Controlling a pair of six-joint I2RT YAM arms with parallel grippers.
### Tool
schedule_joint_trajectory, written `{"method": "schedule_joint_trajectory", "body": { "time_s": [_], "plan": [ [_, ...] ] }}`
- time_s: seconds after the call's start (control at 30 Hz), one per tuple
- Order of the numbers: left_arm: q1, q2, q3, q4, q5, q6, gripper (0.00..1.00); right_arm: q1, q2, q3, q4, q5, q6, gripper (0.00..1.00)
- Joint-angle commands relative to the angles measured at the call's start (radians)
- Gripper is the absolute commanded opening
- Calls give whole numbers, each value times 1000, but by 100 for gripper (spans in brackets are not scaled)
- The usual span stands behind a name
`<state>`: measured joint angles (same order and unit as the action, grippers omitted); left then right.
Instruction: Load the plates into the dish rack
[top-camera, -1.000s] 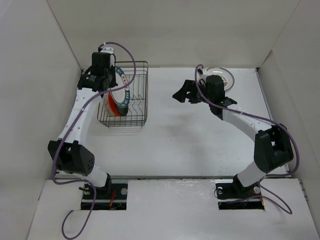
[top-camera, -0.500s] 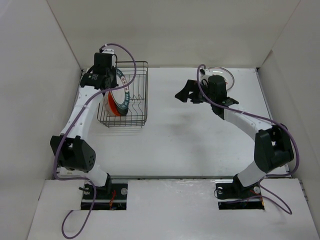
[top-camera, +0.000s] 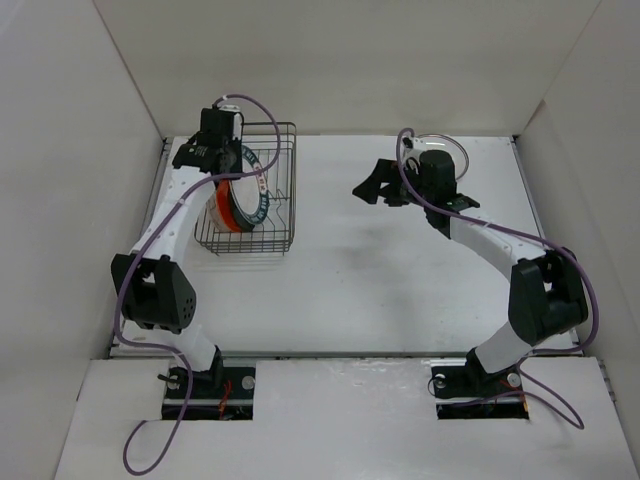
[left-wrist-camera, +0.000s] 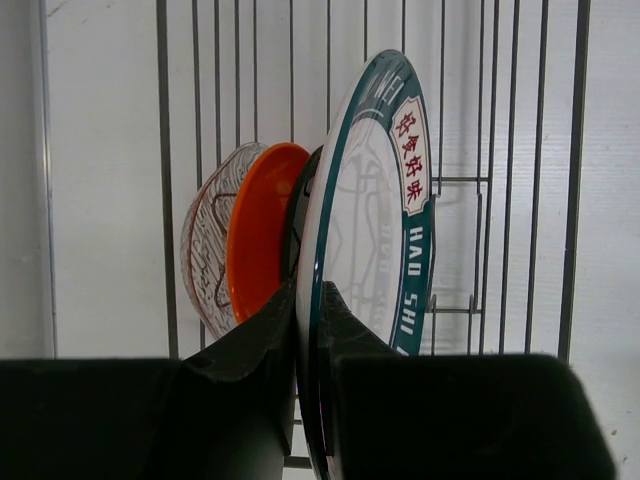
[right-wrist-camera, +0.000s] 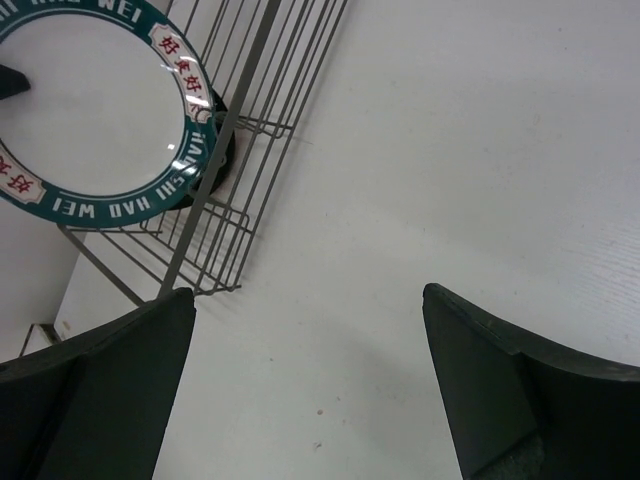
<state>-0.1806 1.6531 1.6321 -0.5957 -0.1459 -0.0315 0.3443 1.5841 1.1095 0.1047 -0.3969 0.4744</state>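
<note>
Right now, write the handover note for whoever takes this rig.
Left fingers: shut on the edge of the green-rimmed plate, holding it upright inside the rack.
Right fingers: open, empty, above the table to the right of the rack.
Done: red-marked plate, orange plate and black plate (only its edge shows) stand on edge in the rack.
Left: release the green-rimmed plate, then load the clear plate, which is mostly hidden behind the right wrist at the table's far side.
</note>
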Motion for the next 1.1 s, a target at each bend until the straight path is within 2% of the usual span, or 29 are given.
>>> {"method": "schedule_joint_trajectory", "body": {
  "time_s": [0.0,0.03,0.17,0.27,0.4,0.53,0.67,0.83,0.97,1.07],
  "plan": [
    [-11,-10,3,60,17,-11,3,-8,5,-4,30,-16,-17,100],
    [-11,-10,-6,60,17,-11,12,-19,16,-4,30,-16,-17,100],
    [-11,1,-6,70,17,-11,23,-31,27,-4,30,-7,-17,100],
    [-11,10,-6,70,17,-11,43,-53,27,-13,30,-7,-17,100],
    [-11,-18,-15,70,28,-2,58,-94,27,-22,30,3,-26,100],
    [-11,-56,-6,80,61,7,59,-142,17,-31,30,3,-17,100],
    [-11,-56,-25,103,103,18,55,-151,17,-31,30,-6,-17,100],
    [-20,-32,-34,103,128,18,39,-151,17,-49,30,-7,-17,100],
    [-20,-21,-25,94,152,18,34,-151,17,-50,30,-7,-17,100],
    [-20,-12,-15,83,173,18,34,-151,17,-50,30,-7,-17,100]
  ]
}}
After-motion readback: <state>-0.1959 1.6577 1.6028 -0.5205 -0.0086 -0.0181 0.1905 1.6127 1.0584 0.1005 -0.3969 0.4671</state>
